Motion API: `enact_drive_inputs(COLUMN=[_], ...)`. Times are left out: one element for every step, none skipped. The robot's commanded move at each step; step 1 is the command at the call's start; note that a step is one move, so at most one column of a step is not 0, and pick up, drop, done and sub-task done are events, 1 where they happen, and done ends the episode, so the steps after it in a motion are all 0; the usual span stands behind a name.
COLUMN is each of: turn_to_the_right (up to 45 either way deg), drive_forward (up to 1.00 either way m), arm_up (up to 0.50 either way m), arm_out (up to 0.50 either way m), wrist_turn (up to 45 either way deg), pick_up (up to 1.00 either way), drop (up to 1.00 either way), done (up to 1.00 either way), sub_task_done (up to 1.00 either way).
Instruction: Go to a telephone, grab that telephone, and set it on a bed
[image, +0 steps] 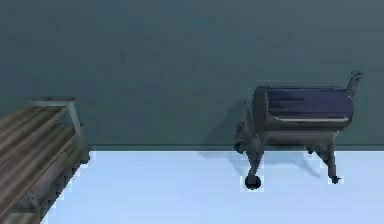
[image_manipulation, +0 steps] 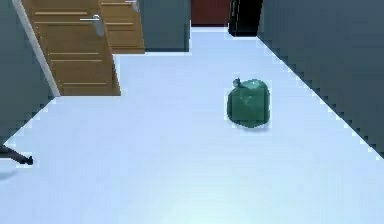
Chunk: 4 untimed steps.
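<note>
Pale floor (image: 180, 190) meets a teal wall (image: 150, 60); a slatted bench (image: 35, 150) stands left in the forward view, a wheeled grill (image: 297, 118) right; which way the telephone lies from the gripper, and whether it grasps anything, cannot be told.

Looks like a home, maybe a garage-type room: wheeled barbecue grill (image: 300, 115) by the dark wall (image: 150, 60), slatted wooden bench (image: 35, 150), panelled wooden doors (image_manipulation: 72, 45), tied green trash bag (image_manipulation: 249, 103) on the pale floor (image_manipulation: 150, 150).
</note>
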Motion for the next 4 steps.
enact_drive_inputs(turn_to_the_right=[-45.0, -45.0, -33.0, 0.0], drive_forward=[0.0, 0.0, 0.0, 1.0], arm_up=[0.0, 0.0, 0.0, 0.0], arm_out=[0.0, 0.0, 0.0, 0.0], wrist_turn=[0.0, 0.0, 0.0, 0.0], pick_up=[0.0, 0.0, 0.0, 0.0], drop=[0.0, 0.0, 0.0, 0.0], done=[0.0, 0.0, 0.0, 0.0], sub_task_done=[0.0, 0.0, 0.0, 0.0])
